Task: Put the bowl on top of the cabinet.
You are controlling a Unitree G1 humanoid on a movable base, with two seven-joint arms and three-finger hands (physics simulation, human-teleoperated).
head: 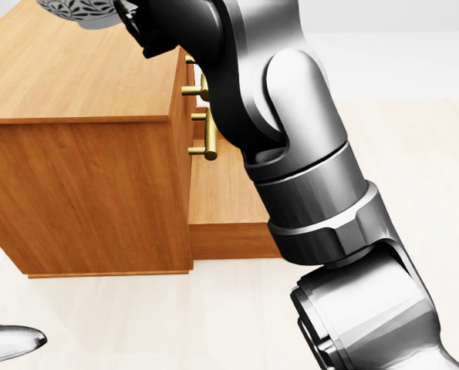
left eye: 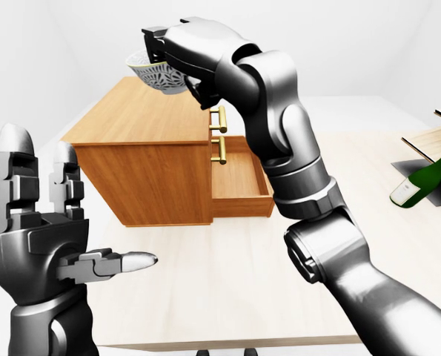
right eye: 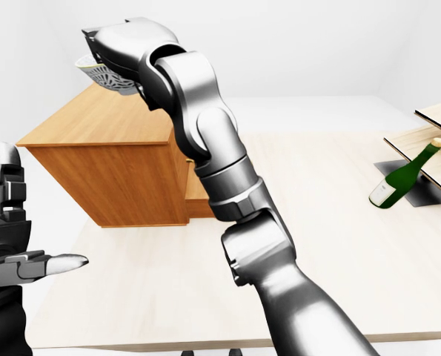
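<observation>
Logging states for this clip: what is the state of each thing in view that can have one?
bowl: held in the air above the cabinet top, not set down.
right hand: fingers closed on the bowl.
left hand: open, raised, holding nothing.
cabinet: upright.
lower drawer: pulled open.
green bottle: tilted, neck up.

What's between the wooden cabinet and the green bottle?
Nothing stands there: in the right-eye view the table between the cabinet and the bottle is bare. Only the robot's right arm crosses in front of that stretch.
</observation>
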